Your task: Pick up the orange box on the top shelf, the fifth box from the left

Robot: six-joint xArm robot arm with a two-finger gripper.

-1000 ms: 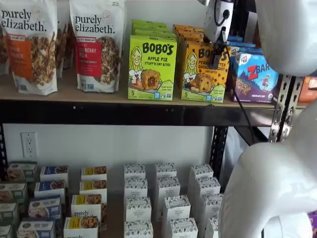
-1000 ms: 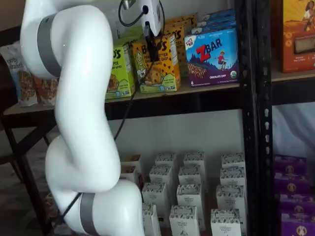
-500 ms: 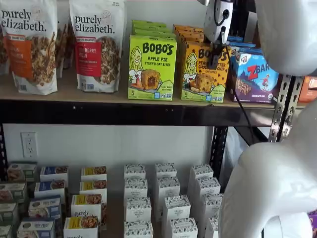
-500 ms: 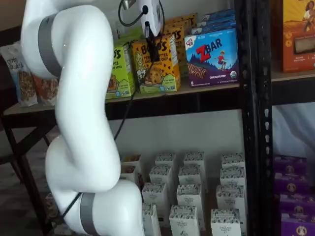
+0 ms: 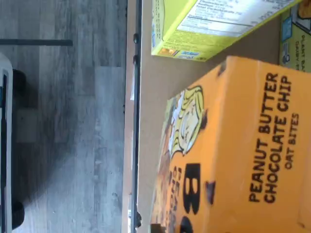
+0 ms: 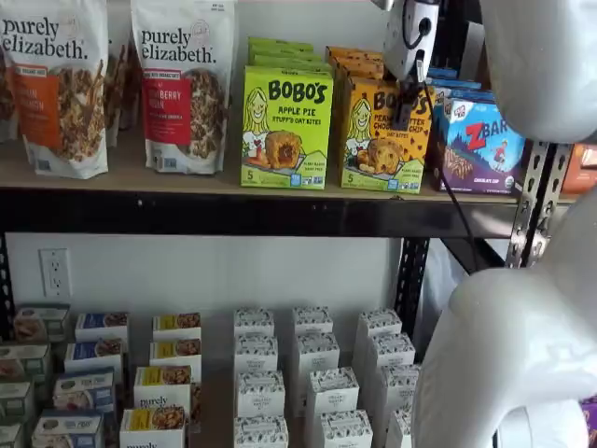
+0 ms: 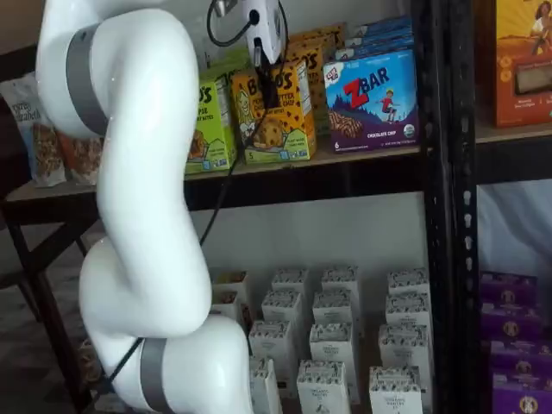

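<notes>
The orange box (image 6: 376,140) stands at the front of the top shelf (image 6: 140,177), between a lime-green box and a blue box; it shows in both shelf views (image 7: 285,129). It fills much of the wrist view (image 5: 233,155), with "PEANUT BUTTER CHOCOLATE CHIP" readable. My gripper (image 6: 407,110) hangs in front of the orange box's upper right part, white body above and a black finger over the box face. It also shows in a shelf view (image 7: 268,90). No gap between the fingers shows, so I cannot tell whether they are open or shut.
A lime-green Bobo's Apple Pie box (image 6: 285,126) stands left of the orange box and a blue Zbar box (image 6: 480,145) right of it. Granola bags (image 6: 182,84) stand further left. A black upright (image 6: 532,205) rises at the right. Several small boxes (image 6: 312,373) fill the lower level.
</notes>
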